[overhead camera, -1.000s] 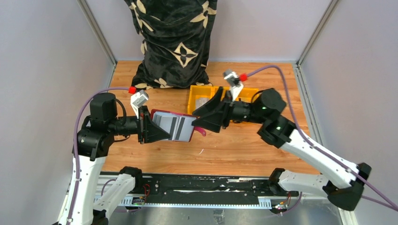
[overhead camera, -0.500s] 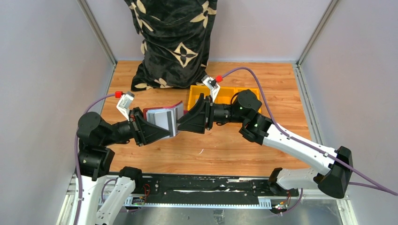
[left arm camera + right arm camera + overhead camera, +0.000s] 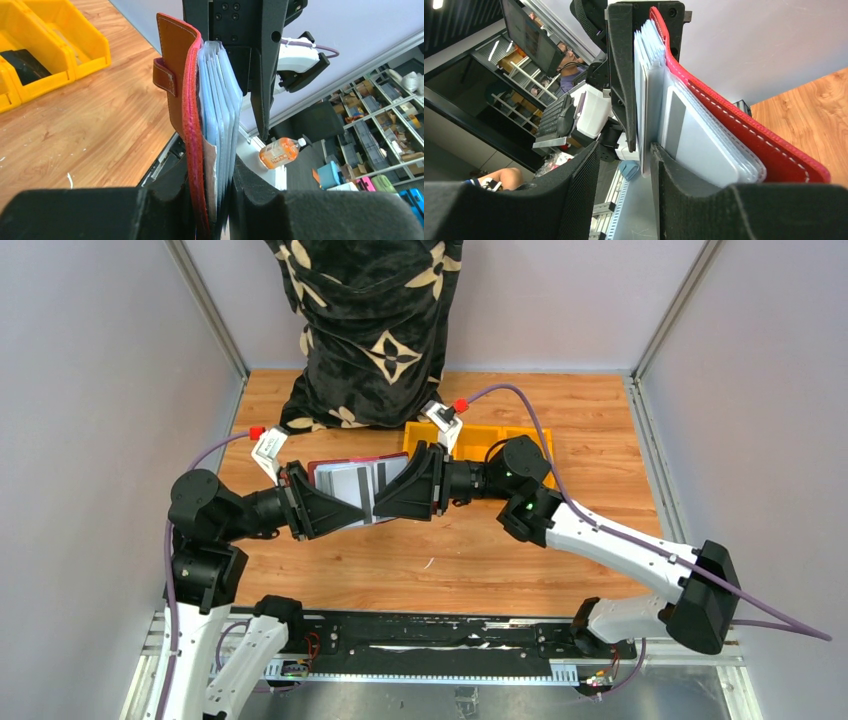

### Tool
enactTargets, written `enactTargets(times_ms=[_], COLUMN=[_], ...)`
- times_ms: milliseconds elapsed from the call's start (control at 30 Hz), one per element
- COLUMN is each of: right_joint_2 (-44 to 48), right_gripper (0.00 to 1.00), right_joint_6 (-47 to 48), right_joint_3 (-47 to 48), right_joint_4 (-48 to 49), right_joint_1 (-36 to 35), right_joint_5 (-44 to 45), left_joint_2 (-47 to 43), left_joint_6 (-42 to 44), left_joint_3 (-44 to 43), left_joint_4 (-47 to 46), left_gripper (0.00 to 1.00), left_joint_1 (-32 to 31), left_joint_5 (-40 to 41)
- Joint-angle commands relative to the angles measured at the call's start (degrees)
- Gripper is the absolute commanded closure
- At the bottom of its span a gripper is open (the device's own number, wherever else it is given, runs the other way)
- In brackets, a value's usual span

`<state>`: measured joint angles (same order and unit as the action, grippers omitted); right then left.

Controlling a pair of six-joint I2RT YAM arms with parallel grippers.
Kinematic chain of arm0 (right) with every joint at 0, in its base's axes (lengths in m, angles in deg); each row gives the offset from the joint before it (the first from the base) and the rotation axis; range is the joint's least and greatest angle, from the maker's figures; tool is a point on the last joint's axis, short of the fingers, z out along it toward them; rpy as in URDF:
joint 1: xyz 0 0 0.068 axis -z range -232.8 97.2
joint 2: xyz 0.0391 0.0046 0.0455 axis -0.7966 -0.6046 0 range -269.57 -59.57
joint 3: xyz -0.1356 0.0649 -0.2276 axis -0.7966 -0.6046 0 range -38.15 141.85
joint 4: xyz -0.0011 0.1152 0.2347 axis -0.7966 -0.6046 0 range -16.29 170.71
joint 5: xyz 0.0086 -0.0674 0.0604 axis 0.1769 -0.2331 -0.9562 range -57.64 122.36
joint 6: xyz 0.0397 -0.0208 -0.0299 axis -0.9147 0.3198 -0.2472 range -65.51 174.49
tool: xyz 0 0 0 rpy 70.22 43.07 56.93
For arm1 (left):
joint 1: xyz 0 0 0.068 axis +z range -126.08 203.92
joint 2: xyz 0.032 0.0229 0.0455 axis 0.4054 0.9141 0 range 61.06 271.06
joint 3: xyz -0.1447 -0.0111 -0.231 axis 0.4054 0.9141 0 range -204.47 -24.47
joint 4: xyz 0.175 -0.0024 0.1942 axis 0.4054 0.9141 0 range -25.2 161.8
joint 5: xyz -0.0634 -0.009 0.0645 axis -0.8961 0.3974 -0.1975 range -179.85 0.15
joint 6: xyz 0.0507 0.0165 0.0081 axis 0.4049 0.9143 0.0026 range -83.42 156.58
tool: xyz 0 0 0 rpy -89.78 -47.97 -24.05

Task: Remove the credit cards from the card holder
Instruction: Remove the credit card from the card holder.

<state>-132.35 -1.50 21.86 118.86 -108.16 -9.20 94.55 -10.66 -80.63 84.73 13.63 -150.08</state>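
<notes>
While the card holder [image 3: 744,135] hangs open in mid-air above the bench [image 3: 480,560], the left hand [image 3: 211,200] clamps its cover and sleeves. The right hand [image 3: 626,155] straddles an inner sleeve, jaws apart, seemingly not pinching yet; the credit cards [image 3: 345,480] sit in their sleeves.

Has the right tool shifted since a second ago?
Yes. Against the yellow bin, the right tool has moved leftward in the top view, its tips now past the bin's left end.

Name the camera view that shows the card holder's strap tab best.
Left wrist: the strap tab stands clear on the card holder's outer cover. Right wrist shows only sleeves and the red edge; from the top, no tab shows.
</notes>
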Motion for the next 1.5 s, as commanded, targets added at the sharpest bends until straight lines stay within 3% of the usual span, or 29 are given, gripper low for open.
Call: enactTargets(times_ms=[0, 200, 400, 567, 700, 1067, 1467], right_joint_2=[-1.8, -5.8, -9.7, -10.8, -10.4, -9.4, -4.2], right_gripper=[0.56, 0.67, 0.74, 0.87, 0.98, 1.0, 1.0], right_joint_6=[-2.3, -9.2, -12.6, -12.8, -12.6, -15.5, -10.9], right_joint_3=[-0.4, -0.8, -0.2, -0.9, -2.5, -8.2, -10.5], right_joint_4=[3.9, 13.5, 17.2, 16.8, 17.4, 26.1, 20.3], right_joint_1=[-0.5, -0.2, -0.2, -0.2, -0.1, 0.0, 1.7], right_joint_5=[-1.1, -1.5, 0.0, 1.9, 2.1, 0.4, -0.5], left_joint_2=[-0.7, -1.2, -1.1, -1.0, -1.0, -0.9, -0.9], left_joint_6=[-0.9, 1.9, 5.0, 6.1, 4.3, -2.6, -4.3], left_joint_3=[-0.8, -0.9, 0.0, 0.3, 0.5, 2.0, 1.7], left_joint_4=[0.4, 4.3, 7.6, 8.9, 7.0, -1.1, -2.8], left_gripper=[0.94, 0.93, 0.84, 0.55, 0.47, 0.56, 0.66], left_joint_1=[-0.2, -0.2, -0.2, -0.2, -0.2, -0.2, -0.2], left_joint_5=[0.1, 1.2, 1.3, -1.8, -4.4, -8.9, -10.0])
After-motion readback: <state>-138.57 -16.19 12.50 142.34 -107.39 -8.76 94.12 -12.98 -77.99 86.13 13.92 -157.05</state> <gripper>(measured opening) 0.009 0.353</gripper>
